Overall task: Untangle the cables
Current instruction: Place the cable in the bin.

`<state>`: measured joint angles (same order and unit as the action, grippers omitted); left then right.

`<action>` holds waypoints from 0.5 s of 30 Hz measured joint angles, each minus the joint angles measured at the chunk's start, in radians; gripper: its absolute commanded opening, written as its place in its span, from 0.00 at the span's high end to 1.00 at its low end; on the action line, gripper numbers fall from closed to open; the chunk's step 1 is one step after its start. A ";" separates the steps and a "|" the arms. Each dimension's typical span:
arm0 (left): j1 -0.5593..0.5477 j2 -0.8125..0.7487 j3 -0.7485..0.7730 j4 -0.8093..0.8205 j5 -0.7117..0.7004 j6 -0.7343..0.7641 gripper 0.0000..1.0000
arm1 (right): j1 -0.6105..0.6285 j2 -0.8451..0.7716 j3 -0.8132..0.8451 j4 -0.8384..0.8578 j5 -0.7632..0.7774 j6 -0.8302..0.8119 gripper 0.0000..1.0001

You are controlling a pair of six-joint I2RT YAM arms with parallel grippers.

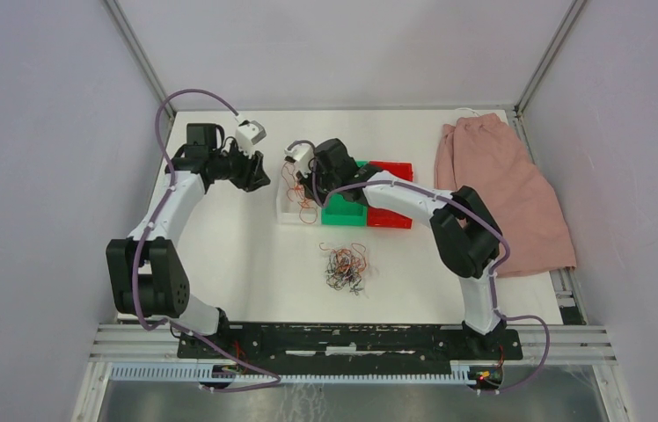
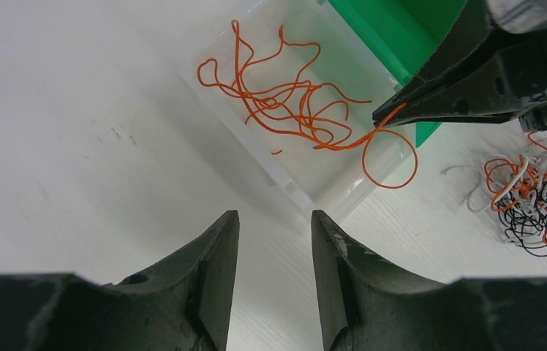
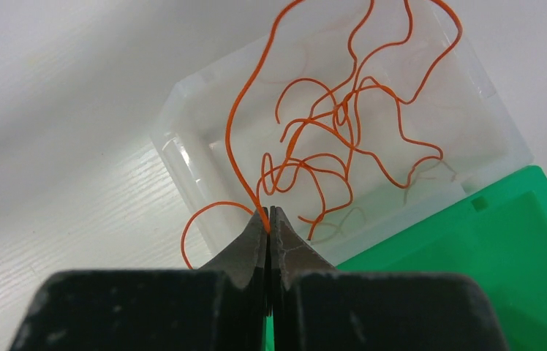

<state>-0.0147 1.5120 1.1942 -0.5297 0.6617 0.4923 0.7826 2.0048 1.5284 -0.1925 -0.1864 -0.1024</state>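
White surface (image 1: 237, 255): tangled cables (image 1: 346, 267) clumped near the front, clear bin (image 1: 283, 211), green bin (image 1: 344, 214) and red bins (image 1: 390, 219) lined up behind, pink cloth (image 1: 501, 193) lying far right.

White table (image 1: 237, 255) carried a row of small bins: clear bin (image 1: 284, 214) leftmost, green bin (image 1: 344, 214) touching its right side, red bins (image 1: 390, 218) next beyond. Pink cloth (image 1: 501, 193) lay rumpled near the red bins, at the table's right edge.

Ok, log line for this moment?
right gripper: shut on orange wire at clear bin | left gripper: open, empty | clump: on table
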 measured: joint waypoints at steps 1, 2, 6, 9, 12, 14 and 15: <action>-0.001 0.000 0.000 0.014 0.000 -0.008 0.54 | -0.002 0.011 0.013 -0.002 -0.001 0.013 0.96; -0.002 0.000 0.000 0.028 -0.003 -0.017 0.54 | -0.003 0.028 0.036 -0.014 0.000 0.032 0.94; -0.003 0.000 -0.001 0.069 -0.014 -0.034 0.58 | -0.006 0.105 0.139 -0.047 0.006 0.092 0.91; -0.003 -0.010 -0.010 0.092 -0.035 -0.048 0.62 | -0.003 0.138 0.174 -0.061 0.035 0.129 0.91; -0.003 -0.036 -0.022 0.098 -0.043 -0.051 0.65 | 0.004 0.162 0.192 -0.073 0.080 0.154 0.91; -0.003 -0.064 -0.033 0.103 -0.045 -0.051 0.66 | 0.009 0.183 0.211 -0.076 0.117 0.168 0.91; -0.003 -0.079 -0.038 0.107 -0.048 -0.051 0.67 | 0.011 0.194 0.221 -0.077 0.132 0.172 0.90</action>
<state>-0.0181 1.4334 1.1561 -0.4225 0.6132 0.4416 0.7933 2.1986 1.7496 -0.2699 -0.0544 0.0692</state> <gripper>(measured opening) 0.347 0.088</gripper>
